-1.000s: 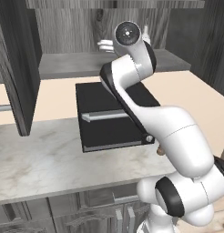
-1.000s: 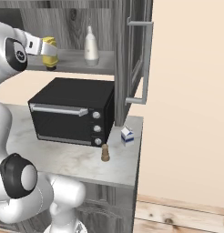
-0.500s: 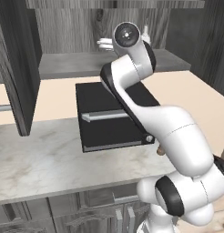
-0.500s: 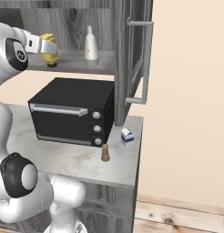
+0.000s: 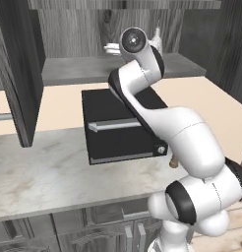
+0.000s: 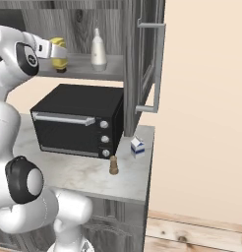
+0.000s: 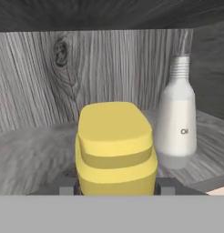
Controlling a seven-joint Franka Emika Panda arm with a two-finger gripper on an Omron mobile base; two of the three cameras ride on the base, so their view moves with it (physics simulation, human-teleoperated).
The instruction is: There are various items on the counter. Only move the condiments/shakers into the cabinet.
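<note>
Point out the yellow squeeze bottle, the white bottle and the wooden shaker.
yellow squeeze bottle (image 7: 116, 145), hand view, on its body.
white bottle (image 6: 98, 51), right base view, on its belly.
wooden shaker (image 6: 113, 166), right base view, on its middle.

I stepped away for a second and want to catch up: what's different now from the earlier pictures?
The gripper has carried the yellow squeeze bottle a little further right along the cabinet shelf, closer to the white bottle. It still holds it. The white bottle, the brown shaker, the blue-and-white box and the toaster oven have not moved.
</note>
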